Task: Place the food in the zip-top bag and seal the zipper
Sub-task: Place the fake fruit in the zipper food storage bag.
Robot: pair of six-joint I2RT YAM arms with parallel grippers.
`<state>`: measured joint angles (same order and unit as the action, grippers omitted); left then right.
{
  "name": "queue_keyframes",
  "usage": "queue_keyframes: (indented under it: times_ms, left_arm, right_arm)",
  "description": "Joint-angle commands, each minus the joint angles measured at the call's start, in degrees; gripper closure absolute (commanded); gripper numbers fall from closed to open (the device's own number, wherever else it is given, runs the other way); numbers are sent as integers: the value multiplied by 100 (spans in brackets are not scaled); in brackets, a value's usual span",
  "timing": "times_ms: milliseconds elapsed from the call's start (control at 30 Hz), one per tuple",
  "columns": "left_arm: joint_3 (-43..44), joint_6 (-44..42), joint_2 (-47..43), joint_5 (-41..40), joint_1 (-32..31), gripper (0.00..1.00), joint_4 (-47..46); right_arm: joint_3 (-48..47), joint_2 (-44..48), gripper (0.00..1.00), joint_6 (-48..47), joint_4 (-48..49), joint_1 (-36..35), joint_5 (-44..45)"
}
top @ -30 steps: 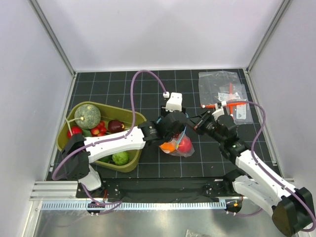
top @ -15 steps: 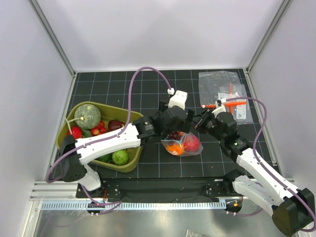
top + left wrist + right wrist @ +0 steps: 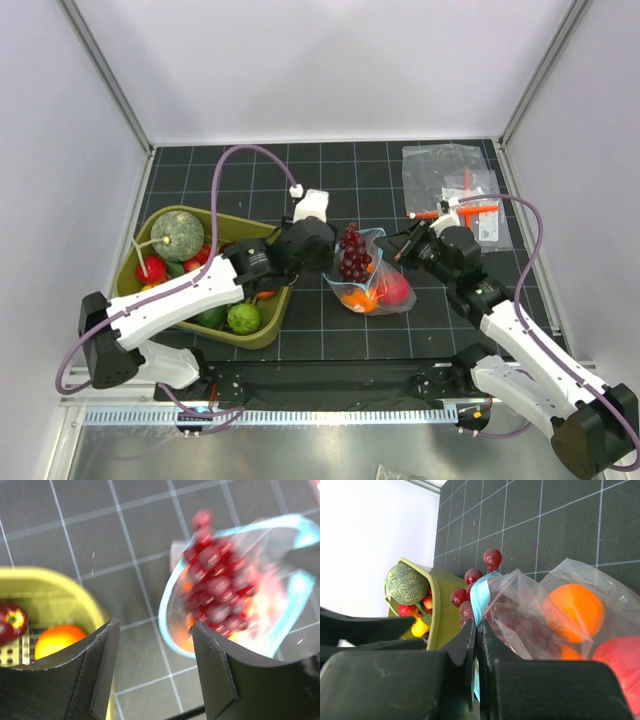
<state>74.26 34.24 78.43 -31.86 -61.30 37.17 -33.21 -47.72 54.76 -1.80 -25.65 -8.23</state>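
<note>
The clear zip-top bag (image 3: 375, 285) lies on the black mat at centre, its blue-teal zipper (image 3: 481, 596) open. Inside are a round red fruit (image 3: 396, 289) and two orange fruits (image 3: 352, 297). The dark red grapes (image 3: 353, 252) stick half out of the bag's mouth; they also show in the left wrist view (image 3: 216, 590). My right gripper (image 3: 476, 630) is shut on the zipper strip at the bag's right rim. My left gripper (image 3: 152, 645) is open and empty, just left of the bag, between it and the green tray (image 3: 262, 232).
The olive-green tray holds a grey-green melon (image 3: 177, 235), a green lime-like ball (image 3: 243, 319) and several small red fruits. Clear packets with an orange-red tool (image 3: 462, 208) lie at the back right. Walls close the mat on three sides.
My left gripper has let go of the grapes at the bag's mouth and drawn back left toward the tray. The bag has settled a little to the right. My right gripper keeps its hold.
</note>
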Motion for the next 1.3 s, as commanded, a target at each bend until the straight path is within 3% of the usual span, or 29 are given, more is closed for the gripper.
queue_keyframes:
  times_ms: [0, 200, 867, 1267]
  left_arm:
    - [-385, 320, -223, 566, 57, 37, -254]
    - [-482, 645, 102, 786, 74, 39, -52]
    - [-1370, 1375, 594, 2174, 628, 47, -1545]
    - [-1502, 1516, 840, 2746, 628, 68, -2407]
  right_arm:
    - [-221, 141, 99, -80, 330, -1, 50]
    - [-186, 246, 99, -71, 321, -1, 111]
    - [-124, 308, 99, 8, 365, 7, 76]
    - [-89, 273, 99, 69, 435, -1, 50]
